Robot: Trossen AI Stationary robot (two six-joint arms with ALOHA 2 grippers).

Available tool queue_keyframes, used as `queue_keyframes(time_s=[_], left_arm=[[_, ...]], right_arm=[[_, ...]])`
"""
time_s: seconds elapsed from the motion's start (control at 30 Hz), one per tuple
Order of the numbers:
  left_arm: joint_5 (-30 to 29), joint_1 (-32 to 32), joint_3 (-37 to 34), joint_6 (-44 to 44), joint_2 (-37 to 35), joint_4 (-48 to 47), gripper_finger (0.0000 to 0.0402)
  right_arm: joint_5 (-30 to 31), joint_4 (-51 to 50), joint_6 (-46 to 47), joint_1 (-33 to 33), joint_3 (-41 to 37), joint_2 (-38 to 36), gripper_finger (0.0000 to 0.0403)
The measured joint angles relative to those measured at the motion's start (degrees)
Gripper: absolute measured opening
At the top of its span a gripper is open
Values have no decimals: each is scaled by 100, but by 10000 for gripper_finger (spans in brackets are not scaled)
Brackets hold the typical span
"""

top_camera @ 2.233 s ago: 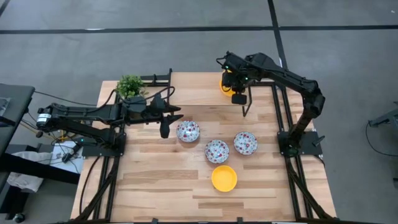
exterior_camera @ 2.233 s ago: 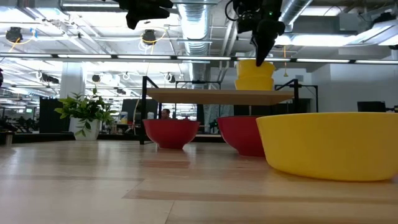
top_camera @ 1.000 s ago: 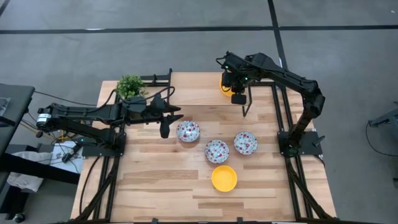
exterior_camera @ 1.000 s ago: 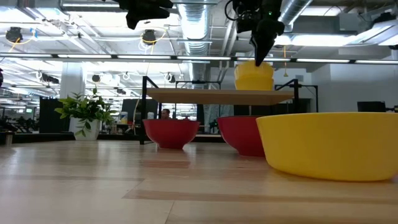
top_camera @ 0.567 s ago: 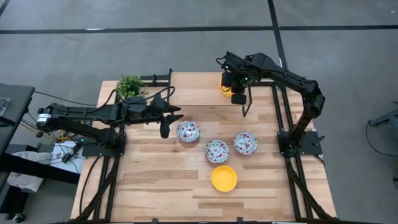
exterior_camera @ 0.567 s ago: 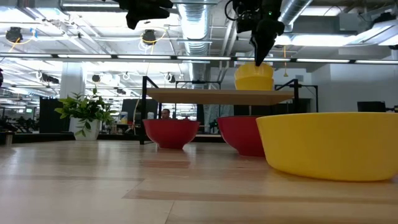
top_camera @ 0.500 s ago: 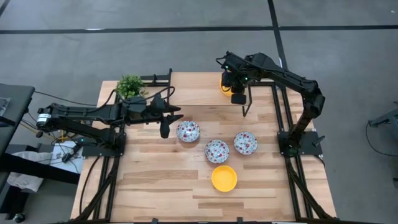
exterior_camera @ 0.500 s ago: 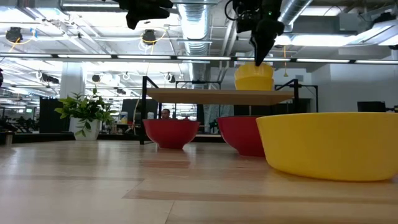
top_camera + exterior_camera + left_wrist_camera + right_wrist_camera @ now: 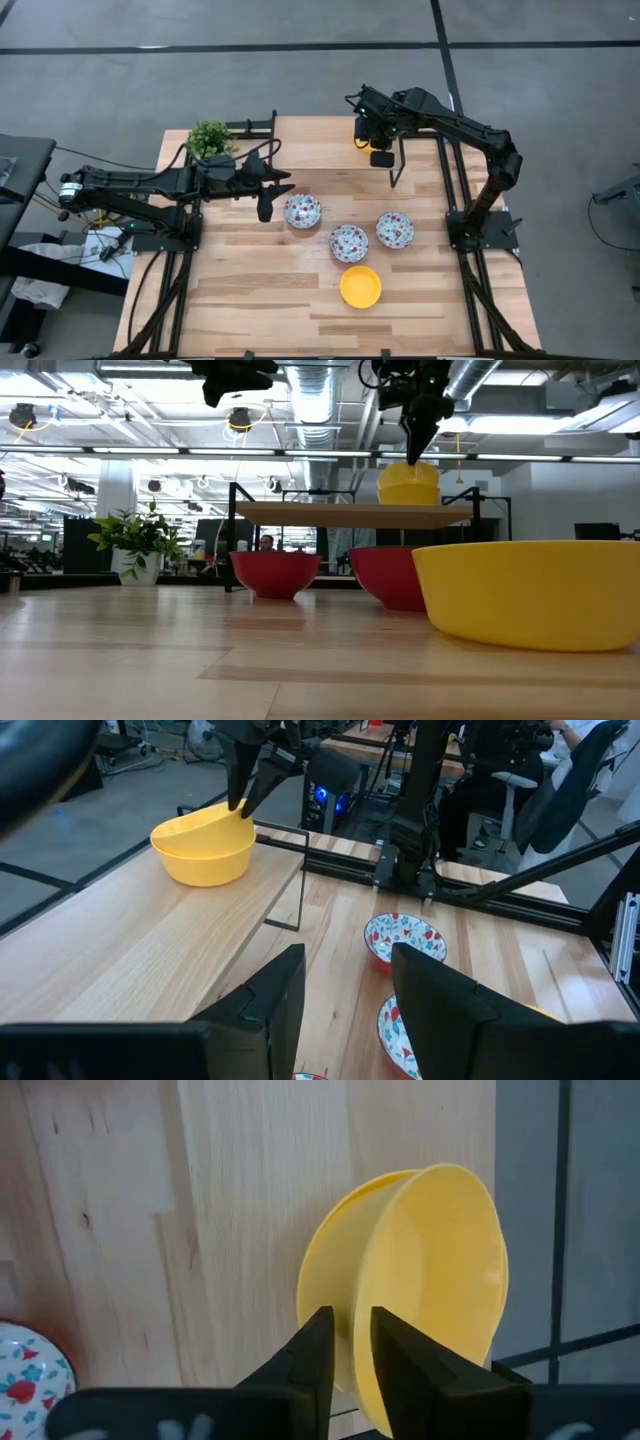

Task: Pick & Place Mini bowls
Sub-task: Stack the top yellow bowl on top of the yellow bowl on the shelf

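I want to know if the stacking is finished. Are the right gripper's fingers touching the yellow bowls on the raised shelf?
Cannot tell. In the right wrist view the right gripper straddles the rim of the yellow bowls, but neither contact nor a gap shows plainly.

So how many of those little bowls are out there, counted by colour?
Plain yellow round bowls: 3, two of them nested
White round bowls with red-and-blue floral pattern: 3
Total: 6

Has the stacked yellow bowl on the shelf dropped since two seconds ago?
Yes. In the low view the top yellow bowl has sunk into the bowl below it, nearer the raised shelf. The right gripper remains at its rim.
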Motion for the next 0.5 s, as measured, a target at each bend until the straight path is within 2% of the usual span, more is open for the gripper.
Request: queue_keyframes(time_s=[0.17,0.5], left_arm=[[0,-1,0,0,0,-2,150],[0,-2,0,0,0,-20,150]], right_arm=[[-176,-61,13,0,0,-2,9],[-157,-68,163,0,0,-9,1]])
